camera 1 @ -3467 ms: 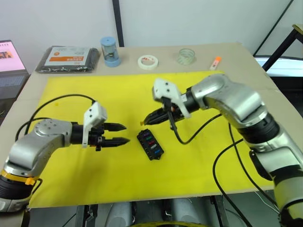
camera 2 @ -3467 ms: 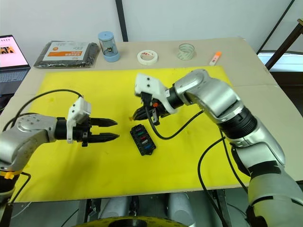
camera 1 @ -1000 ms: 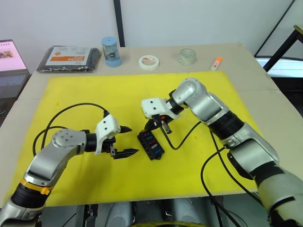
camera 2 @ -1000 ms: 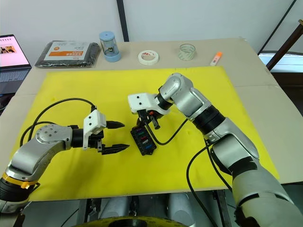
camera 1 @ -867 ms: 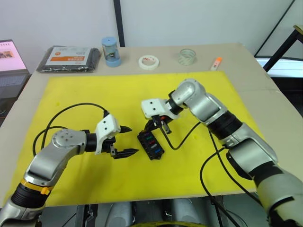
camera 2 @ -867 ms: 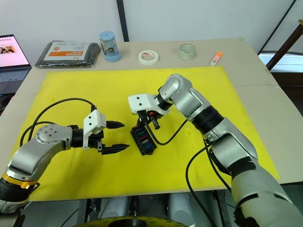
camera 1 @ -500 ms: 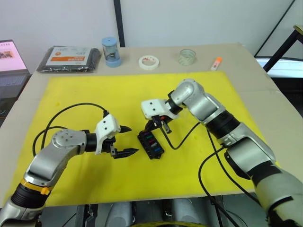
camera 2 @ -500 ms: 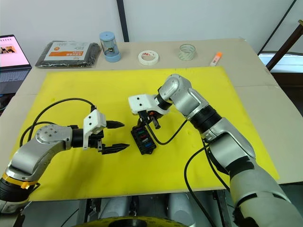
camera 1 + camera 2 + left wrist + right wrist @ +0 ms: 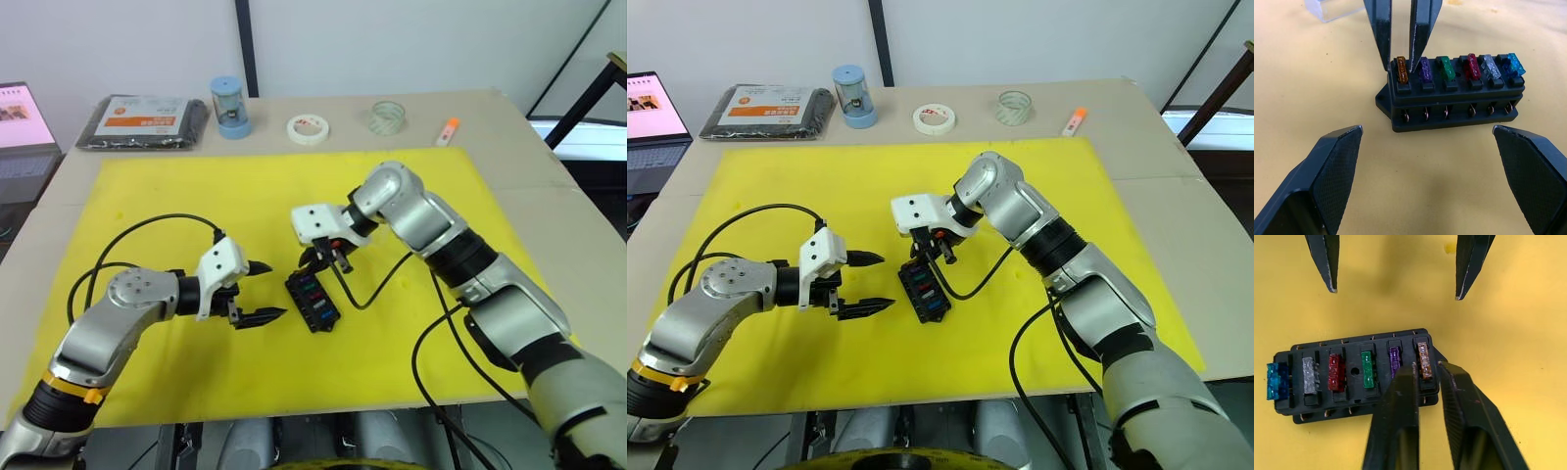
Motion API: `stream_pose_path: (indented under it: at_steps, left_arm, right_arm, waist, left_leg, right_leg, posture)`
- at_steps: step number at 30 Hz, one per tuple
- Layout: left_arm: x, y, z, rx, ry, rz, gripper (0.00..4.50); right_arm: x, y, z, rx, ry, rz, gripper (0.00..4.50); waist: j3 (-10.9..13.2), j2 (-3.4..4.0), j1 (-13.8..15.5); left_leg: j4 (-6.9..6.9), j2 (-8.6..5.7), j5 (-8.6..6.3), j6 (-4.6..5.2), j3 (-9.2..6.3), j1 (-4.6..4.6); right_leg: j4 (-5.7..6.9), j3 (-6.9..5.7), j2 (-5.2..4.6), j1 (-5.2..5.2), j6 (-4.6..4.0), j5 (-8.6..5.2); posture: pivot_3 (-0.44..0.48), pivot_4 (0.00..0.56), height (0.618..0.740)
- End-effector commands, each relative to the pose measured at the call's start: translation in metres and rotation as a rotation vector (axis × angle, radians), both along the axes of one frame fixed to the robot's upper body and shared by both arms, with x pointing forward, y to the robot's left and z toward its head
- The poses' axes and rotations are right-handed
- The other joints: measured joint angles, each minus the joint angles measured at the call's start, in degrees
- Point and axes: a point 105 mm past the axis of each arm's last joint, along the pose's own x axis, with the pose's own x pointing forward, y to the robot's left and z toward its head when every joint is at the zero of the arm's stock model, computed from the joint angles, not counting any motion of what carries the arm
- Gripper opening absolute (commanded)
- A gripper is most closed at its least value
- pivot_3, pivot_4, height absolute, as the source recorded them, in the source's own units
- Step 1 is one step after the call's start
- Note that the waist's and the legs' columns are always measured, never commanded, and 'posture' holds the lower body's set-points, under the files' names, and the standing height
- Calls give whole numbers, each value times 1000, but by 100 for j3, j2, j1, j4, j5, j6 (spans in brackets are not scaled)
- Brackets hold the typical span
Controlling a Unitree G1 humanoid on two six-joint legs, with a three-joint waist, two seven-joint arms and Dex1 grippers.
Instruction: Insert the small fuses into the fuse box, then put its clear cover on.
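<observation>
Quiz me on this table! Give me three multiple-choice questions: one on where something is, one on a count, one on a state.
1. Where are the right gripper's fingers?
A. At the orange fuse
B. At the teal fuse
C. Over the tape roll

2. How many fuses sit in the fuse box?
A. Three
B. Six
C. Eight

3. How are the left gripper's fingers?
A. Shut on the box
B. Holding the clear cover
C. Open, apart from the box

Answers: 1 A, the fingers flank the orange end fuse. 2 B, six colours in one row. 3 C, a wide gap, nothing between them.

Fuse box (image 9: 312,301) mid-mat (image 9: 147,206); fuses (image 9: 1457,68) in slots; cover (image 9: 1334,9) apparently behind.
</observation>
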Motion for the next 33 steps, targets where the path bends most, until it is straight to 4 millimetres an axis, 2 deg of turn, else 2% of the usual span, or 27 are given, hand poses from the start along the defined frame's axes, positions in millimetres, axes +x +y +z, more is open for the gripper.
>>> stream_pose_path:
  at_steps: [1, 11, 14, 15, 26, 33]
  left_arm:
    - [-2, -3, 10, -9, -42, -22, 4500]
    - [-1, -3, 10, -6, -46, -20, 4500]
    - [-1, -2, 11, -4, -48, -21, 4500]
    - [0, -2, 11, -3, -49, -21, 4500]
    - [-1, -1, 11, 2, -49, -17, 4500]
    - [-1, 0, 11, 2, -49, -12, 4500]
  right_arm:
    - [-1, 2, 18, 45, -39, 15, 685]
    - [-6, 4, 30, 116, -14, 13, 685]
    - [-6, 5, 30, 135, 0, 4, 128]
    - [-7, 5, 29, 136, 4, 2, 18]
    - [-4, 1, 14, 123, 23, -28, 18]
    - [3, -8, -6, 66, 13, -58, 18]
  waist:
    - [0, 0, 0]
    - [0, 0, 0]
    - [0, 0, 1]
    - [0, 0, 1]
    - [0, 0, 1]
    - [0, 0, 2]
  left_leg:
    - [0, 0, 0, 0, 0, 0]
    - [0, 0, 0, 0, 0, 0]
    - [0, 0, 0, 0, 0, 0]
    - [0, 0, 0, 0, 0, 0]
    - [0, -1, 0, 0, 0, 0]
    - [0, -1, 0, 0, 1, 0]
  right_leg:
    - [0, 0, 0, 0, 0, 0]
    - [0, 0, 0, 0, 0, 0]
    - [0, 0, 0, 0, 0, 0]
    - [0, 0, 0, 0, 0, 0]
    - [0, 0, 1, 0, 0, 0]
    - [0, 0, 1, 0, 0, 0]
  posture:
    - [0, 150, 740]
    - [0, 150, 740]
    - [0, 150, 740]
    - [0, 150, 740]
    - [0, 150, 740]
    - [0, 150, 740]
